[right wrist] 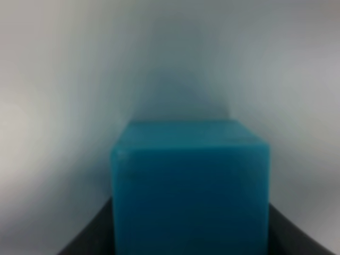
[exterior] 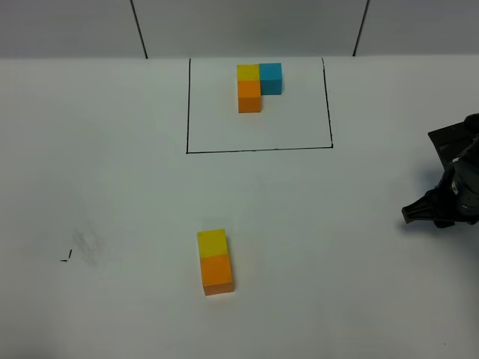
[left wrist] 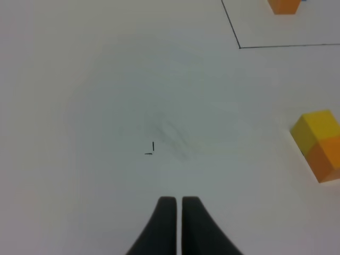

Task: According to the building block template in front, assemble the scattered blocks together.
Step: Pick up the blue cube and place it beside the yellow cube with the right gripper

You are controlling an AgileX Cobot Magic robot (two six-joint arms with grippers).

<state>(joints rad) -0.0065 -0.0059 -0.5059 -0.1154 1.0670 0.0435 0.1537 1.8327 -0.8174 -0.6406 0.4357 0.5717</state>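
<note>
Template (exterior: pixel 254 84): yellow, blue, orange cubes joined in an L, upper centre, inside a black outline. Loose yellow cube (exterior: pixel 212 241) touching orange cube (exterior: pixel 217 274), lower centre. Blue cube (right wrist: pixel 189 186) fills the right wrist view.

A bare lab-style test bench: a plain white surface (exterior: pixel 112 187) with a hand-drawn black rectangle outline (exterior: pixel 258 149).
</note>
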